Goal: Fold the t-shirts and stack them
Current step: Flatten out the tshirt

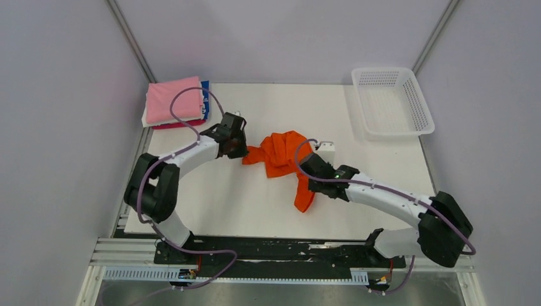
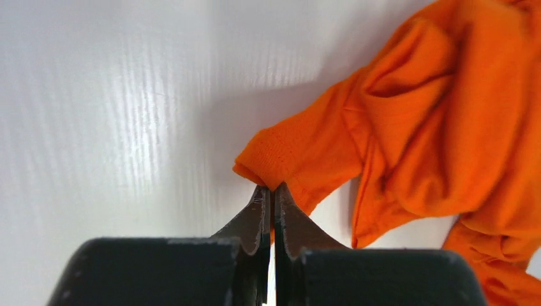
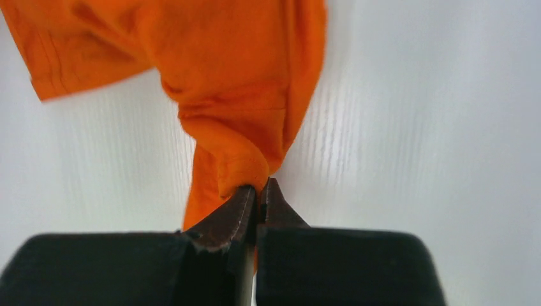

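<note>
The orange t-shirt point(image 1: 279, 153) lies bunched in the middle of the white table, with a strip trailing toward the near edge. My left gripper point(image 1: 241, 153) is shut on its left edge, a sleeve, as the left wrist view shows point(image 2: 272, 189) with the shirt point(image 2: 415, 108) spreading up and right. My right gripper point(image 1: 306, 167) is shut on a bunched fold at the shirt's right side; the right wrist view point(image 3: 260, 188) shows the cloth point(image 3: 236, 83) gathered into the jaws. A folded stack with the pink t-shirt point(image 1: 173, 99) on top, blue, white and red below, sits at the far left.
A white mesh basket point(image 1: 390, 102) stands at the far right corner. Grey walls close in the table on three sides. The arms' bases and a black rail run along the near edge.
</note>
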Robot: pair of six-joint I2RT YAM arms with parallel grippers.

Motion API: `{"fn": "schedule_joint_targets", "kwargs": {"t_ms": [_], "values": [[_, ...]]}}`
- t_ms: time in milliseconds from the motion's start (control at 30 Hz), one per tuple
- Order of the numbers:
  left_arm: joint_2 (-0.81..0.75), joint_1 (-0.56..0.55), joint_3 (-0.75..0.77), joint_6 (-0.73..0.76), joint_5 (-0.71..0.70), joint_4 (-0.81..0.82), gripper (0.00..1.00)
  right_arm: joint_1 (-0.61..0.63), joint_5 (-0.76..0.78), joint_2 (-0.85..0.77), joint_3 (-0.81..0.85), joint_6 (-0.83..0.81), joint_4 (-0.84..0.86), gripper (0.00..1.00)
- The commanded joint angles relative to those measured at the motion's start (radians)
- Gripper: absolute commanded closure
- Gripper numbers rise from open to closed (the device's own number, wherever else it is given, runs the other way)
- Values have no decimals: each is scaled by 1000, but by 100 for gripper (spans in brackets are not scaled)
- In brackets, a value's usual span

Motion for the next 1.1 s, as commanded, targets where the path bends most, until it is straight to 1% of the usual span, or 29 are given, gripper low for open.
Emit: {"fn": "schedule_joint_targets", "kwargs": {"t_ms": [0, 100, 167, 200, 267, 333, 500, 633, 767, 867, 1067], "values": [[-215, -3, -5, 38, -101, 0, 100, -151, -5, -183, 12, -57, 57, 100], [-351, -3, -5, 69, -168, 3, 100, -290, -116, -289, 12, -166, 138, 100], [-424, -2, 20, 97, -247, -16, 100, -382, -170, -344, 38, -217, 167, 100], [-444, -3, 46, 105, -297, -24, 100, -424, -187, -363, 66, -237, 172, 100], [-498, -2, 100, 130, -350, -49, 100, -500, -230, -397, 122, -272, 176, 100], [-549, -2, 150, 141, -372, -68, 100, -547, -272, -420, 181, -304, 180, 100], [-715, -2, 162, 181, -423, -3, 100, -571, -241, -475, 296, -384, 193, 100], [-801, -2, 191, 231, -483, 7, 100, -575, -204, -531, 357, -446, 204, 100], [-876, -2, 232, 285, -495, 28, 100, -575, -193, -629, 402, -494, 241, 100], [-938, -3, 263, 317, -474, 55, 100, -575, -238, -700, 429, -532, 293, 100], [-1024, -3, 371, 358, -378, 69, 100, -575, -397, -789, 543, -572, 296, 100]]}}
